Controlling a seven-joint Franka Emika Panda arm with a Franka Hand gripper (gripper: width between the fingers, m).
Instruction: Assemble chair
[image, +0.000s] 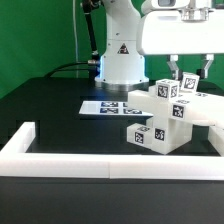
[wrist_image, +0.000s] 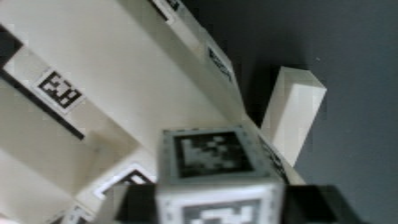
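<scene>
Nearest the exterior camera runs the long low white barrier wall (image: 60, 158), a smooth square-edged bar that turns a corner at the exterior view's left; it looks meant as a backstop to brace parts against. Behind it, on the matte black counter (image: 50, 100), sits the chair (image: 165, 115) as a cluster of small white blocky plastic parts, toward the exterior view's right, some faces carrying a black-and-white square tag. The pieces are hard, flat-sided and sharp-cornered, with a dull sheen; how many are already joined I cannot tell, as they overlap.

Above the cluster hangs the hand (image: 188, 72), its two dark fingers pressed in on the top of a small tagged block (image: 188, 86). The wrist view bears this out: a tagged square end of a block (wrist_image: 222, 165) fills the space between the fingers, so the grip seems to be on a small cube-shaped block. Holding it by the top probably leaves its lower end free for seating into another part.

Flat on the counter, just behind the cluster, lies the marker board (image: 108, 106), thin and white. The arm's white base (image: 120, 60) stands farther back.
</scene>
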